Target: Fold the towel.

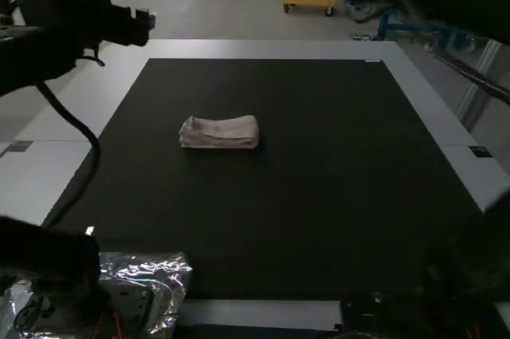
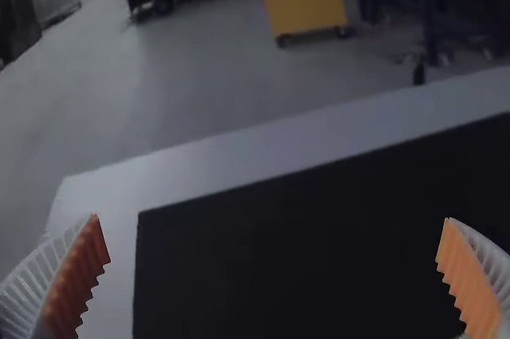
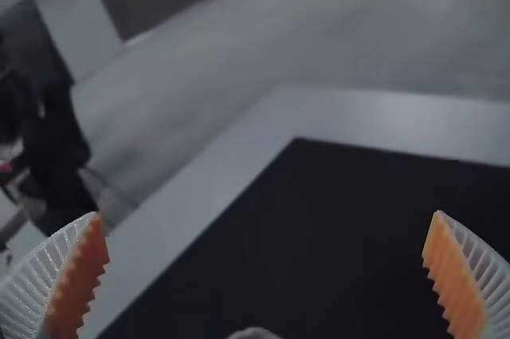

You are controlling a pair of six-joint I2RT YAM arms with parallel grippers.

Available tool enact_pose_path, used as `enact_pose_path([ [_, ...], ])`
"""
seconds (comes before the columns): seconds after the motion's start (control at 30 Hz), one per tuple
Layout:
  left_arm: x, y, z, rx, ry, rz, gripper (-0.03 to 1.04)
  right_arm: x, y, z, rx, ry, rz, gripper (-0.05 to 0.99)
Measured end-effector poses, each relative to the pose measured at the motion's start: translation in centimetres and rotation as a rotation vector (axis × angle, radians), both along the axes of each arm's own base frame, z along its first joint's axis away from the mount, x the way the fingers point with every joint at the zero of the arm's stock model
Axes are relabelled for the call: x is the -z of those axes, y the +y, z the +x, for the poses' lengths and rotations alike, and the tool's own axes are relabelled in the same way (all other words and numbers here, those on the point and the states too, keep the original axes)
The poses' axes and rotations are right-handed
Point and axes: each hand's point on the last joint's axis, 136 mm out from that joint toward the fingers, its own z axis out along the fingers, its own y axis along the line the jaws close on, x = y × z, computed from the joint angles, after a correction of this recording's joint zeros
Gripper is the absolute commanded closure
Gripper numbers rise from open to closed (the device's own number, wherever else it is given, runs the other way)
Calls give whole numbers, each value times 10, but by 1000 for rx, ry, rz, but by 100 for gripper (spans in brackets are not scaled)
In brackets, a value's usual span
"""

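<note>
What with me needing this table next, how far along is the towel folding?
The folding looks done, or nearly so: the towel lies as a compact, layered bundle on the black mat. Nothing is in hand: the left tool and right tool are open and empty. Perhaps only neatening is left, as the bundle's left end looks slightly uneven in the high view.

In the high view, a black mat (image 1: 319, 219) covers the middle of a pale table (image 1: 263, 49). Crumpled shiny wrapping (image 1: 171, 275) lies toward half past seven; a small white tag (image 1: 373, 61) sits on the mat's edge, between one and two o'clock.
</note>
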Motion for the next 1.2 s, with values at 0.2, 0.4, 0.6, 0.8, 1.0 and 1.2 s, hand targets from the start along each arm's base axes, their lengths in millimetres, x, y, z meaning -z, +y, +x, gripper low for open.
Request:
enact_pose_path([
  [0.2,-19,-2,-52,-8,-101,-27,4,-23,-69,-76,149,-128,52,3],
  [0.4,-40,-5,-115,1,-251,-90,4,-26,-112,-161,255,-285,102,3],
  [0.6,-53,-9,-182,13,-415,-121,4,-13,-133,-231,310,-385,136,3],
  [0.8,-47,-11,-222,20,-482,-130,4,-1,-144,-266,355,-441,147,3],
  [1.0,-44,-11,-238,18,-520,-120,4,4,-156,-268,436,-481,131,3],
  [1.2,-34,-10,-226,-7,-582,-18,4,36,-175,-230,581,-535,5,3],
])
